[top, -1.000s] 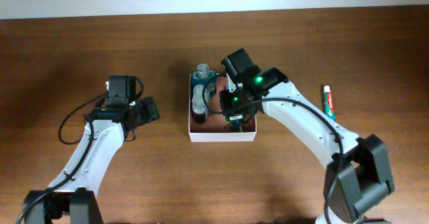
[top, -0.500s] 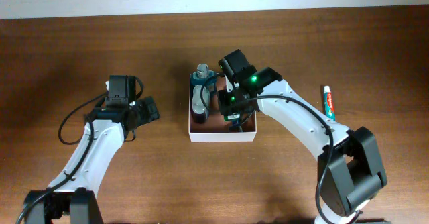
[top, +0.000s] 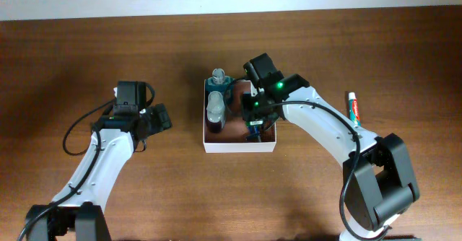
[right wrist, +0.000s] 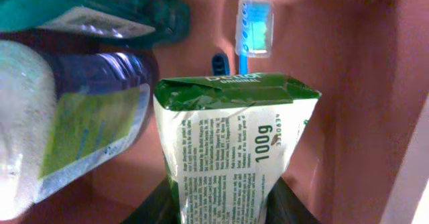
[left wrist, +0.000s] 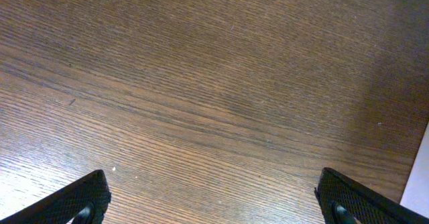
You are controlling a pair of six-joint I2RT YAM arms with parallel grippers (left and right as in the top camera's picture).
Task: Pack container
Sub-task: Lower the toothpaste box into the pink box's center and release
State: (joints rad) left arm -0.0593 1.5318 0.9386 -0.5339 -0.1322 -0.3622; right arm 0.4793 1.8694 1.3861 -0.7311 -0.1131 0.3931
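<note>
the brown wooden counter [top: 86, 46] carries everything. near its middle sits the container [top: 240, 146], a square, shallow, open box with thin white walls and a reddish-brown inside. the right end effector [top: 253, 123] is down in the right half of the container. in the right wrist view it is pinching a green-and-white paper packet [right wrist: 231, 143] by its lower end. the packet is low over the floor of the box, but we cannot tell if it touches the floor. the left end effector [left wrist: 214, 200] is well apart on the left, over bare counter, with its fingers spread and nothing between them.

in the left half of the container we see a clear plastic bottle with dark purple liquid and a green label [top: 215, 110], which seems to stand upright. beyond it, at the far wall, is a teal item [top: 225, 89] that we cannot name for sure. a white toothpaste tube with red and green print [top: 353, 109] lies outside on the counter, well to the right of the container. a blue-and-white toothbrush [right wrist: 255, 33] lies inside at the far wall, beyond the packet.

we judge the packing to be mostly done. three things are in. the packet is inside the walls but not yet let go. as far as we can see, only the tube is left to fetch.
</note>
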